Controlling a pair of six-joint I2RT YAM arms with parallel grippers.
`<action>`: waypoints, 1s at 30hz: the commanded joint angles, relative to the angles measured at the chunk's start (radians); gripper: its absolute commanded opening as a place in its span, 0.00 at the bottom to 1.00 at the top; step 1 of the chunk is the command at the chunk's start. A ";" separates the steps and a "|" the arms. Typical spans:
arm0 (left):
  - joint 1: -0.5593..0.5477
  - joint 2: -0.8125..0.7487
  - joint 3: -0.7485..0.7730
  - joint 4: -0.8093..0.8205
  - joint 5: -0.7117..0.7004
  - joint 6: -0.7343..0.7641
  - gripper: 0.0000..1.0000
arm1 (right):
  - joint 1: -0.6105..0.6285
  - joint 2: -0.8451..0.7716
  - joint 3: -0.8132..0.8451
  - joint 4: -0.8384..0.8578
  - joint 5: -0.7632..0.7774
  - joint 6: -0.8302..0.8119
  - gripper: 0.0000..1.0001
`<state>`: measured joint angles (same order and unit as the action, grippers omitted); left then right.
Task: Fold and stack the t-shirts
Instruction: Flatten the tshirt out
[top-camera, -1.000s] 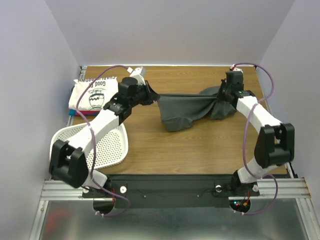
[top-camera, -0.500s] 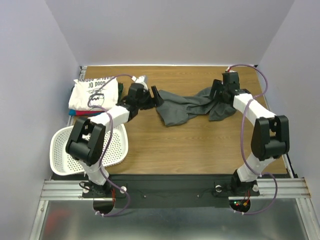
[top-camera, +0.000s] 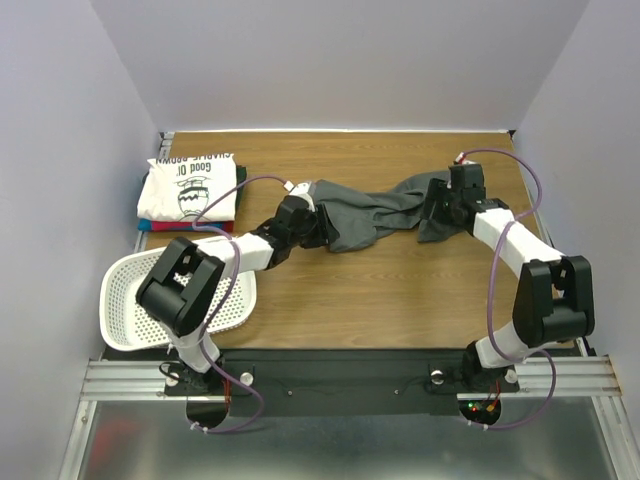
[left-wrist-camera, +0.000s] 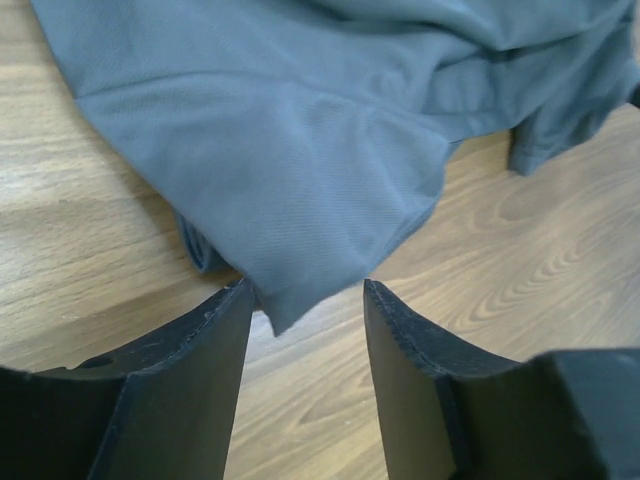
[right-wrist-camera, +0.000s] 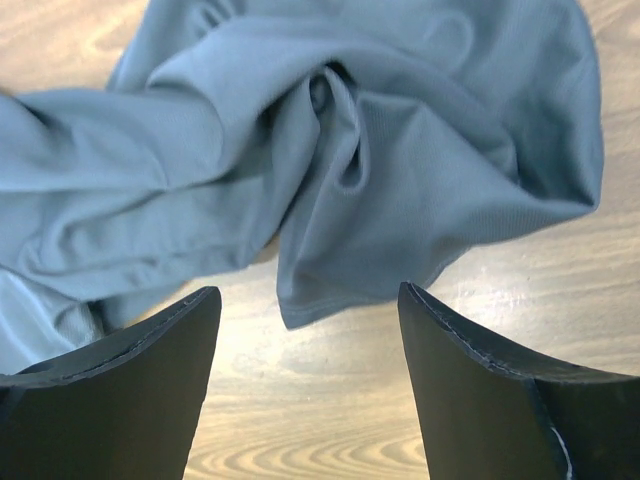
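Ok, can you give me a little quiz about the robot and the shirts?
1. True or false: the grey t-shirt lies neatly folded.
2. Where is the white printed t-shirt? A) spread flat in the middle B) on top of the pile at the far left C) under the grey t-shirt
3. Fill in: the left gripper and the right gripper both hold nothing, their jaws ____.
Key: 1 false, it lies crumpled; 2 B; 3 open.
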<state>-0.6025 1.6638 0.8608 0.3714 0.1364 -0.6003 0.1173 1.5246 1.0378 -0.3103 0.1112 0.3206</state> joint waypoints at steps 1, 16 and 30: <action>-0.008 0.037 0.037 0.044 -0.027 -0.009 0.56 | -0.007 -0.063 -0.005 0.016 -0.022 0.006 0.77; -0.057 0.125 0.067 0.050 0.003 -0.039 0.56 | -0.007 -0.063 -0.024 0.014 -0.031 0.003 0.77; -0.054 0.002 0.132 -0.063 0.055 -0.039 0.03 | 0.007 -0.038 -0.107 0.013 -0.087 0.031 0.77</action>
<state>-0.6548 1.7775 0.9180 0.3347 0.1631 -0.6525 0.1173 1.4651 0.9588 -0.3107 0.0586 0.3317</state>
